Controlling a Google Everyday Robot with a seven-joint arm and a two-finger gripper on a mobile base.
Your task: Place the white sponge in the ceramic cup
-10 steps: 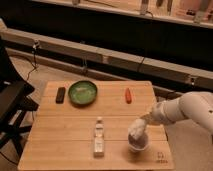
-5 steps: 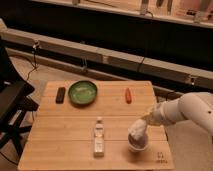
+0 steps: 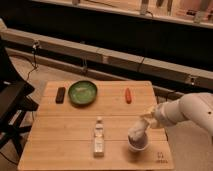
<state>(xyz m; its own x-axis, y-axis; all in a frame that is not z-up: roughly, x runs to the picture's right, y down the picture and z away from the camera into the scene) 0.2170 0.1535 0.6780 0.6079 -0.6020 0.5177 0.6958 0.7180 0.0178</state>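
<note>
The ceramic cup [image 3: 138, 145] stands on the wooden table [image 3: 75, 135] near its front right corner. The white sponge [image 3: 137, 131] sits at the cup's mouth, partly inside it and sticking up above the rim. My gripper [image 3: 143, 121] comes in from the right on a white arm [image 3: 187, 112] and is right over the cup, at the top of the sponge.
A clear bottle [image 3: 99, 137] lies on the table left of the cup. A green bowl [image 3: 82, 92] and a dark block [image 3: 60, 94] are at the back left. A small red-orange object [image 3: 128, 95] lies at the back right. A black chair [image 3: 12, 107] stands left of the table.
</note>
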